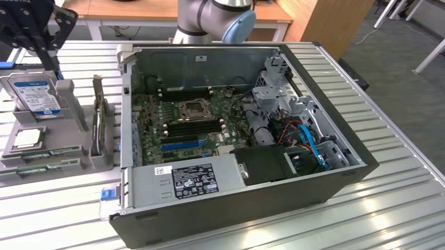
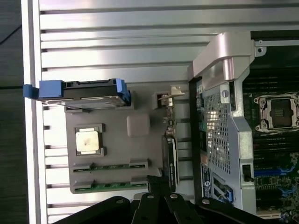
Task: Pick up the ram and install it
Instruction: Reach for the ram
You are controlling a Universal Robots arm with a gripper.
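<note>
Two ram sticks [image 2: 117, 166] lie in the tray [image 2: 112, 140] below the closed, empty gripper [image 2: 159, 179]; the label on the hard drive [image 2: 84, 91] is illegible.

A robotics lab is indicated: a robot arm [image 1: 208, 18] is stationed at a ribbed aluminium table [image 1: 396, 213], on which an opened desktop computer case [image 1: 278, 208] is laid beside a grey parts fixture [image 1: 70, 99]; wooden desks [image 1: 125, 9] are seen behind.

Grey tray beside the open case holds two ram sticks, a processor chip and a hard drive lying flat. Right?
No: the hard drive stands upright on edge, as the exterior view shows. The two ram sticks and processor chip do lie in the grey tray beside the open case.
</note>
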